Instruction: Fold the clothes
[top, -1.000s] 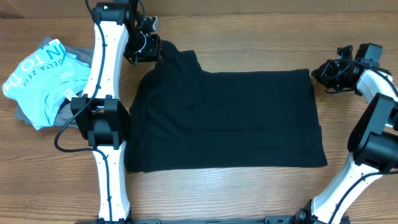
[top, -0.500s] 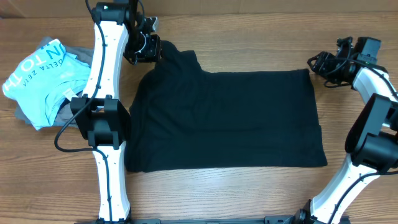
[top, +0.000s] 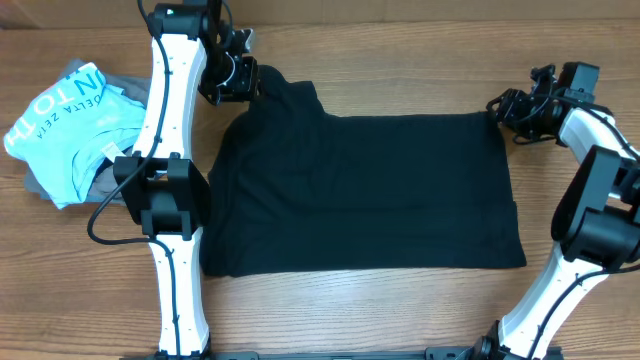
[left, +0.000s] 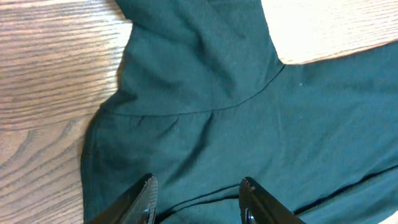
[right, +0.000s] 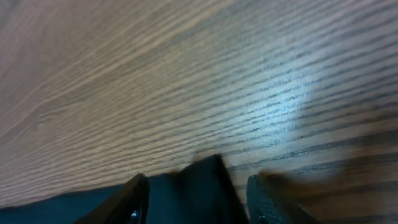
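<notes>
Wooden tabletop (top: 400, 320) carries the black T-shirt (top: 370, 190), spread flat at centre. The left gripper (left: 198, 190) hovers over the sleeve area, fingers apart, cloth lying flat beneath. The right gripper (right: 196, 193) straddles a shirt corner, fingers apart, not pinching (only their ends show). A light blue shirt (top: 65, 125) hides most of a grey garment (top: 100, 180).

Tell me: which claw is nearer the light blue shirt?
Left. The left claw is over the black T-shirt, at the sleeve nearest the light blue shirt; the right claw is at its opposite corner.
</notes>
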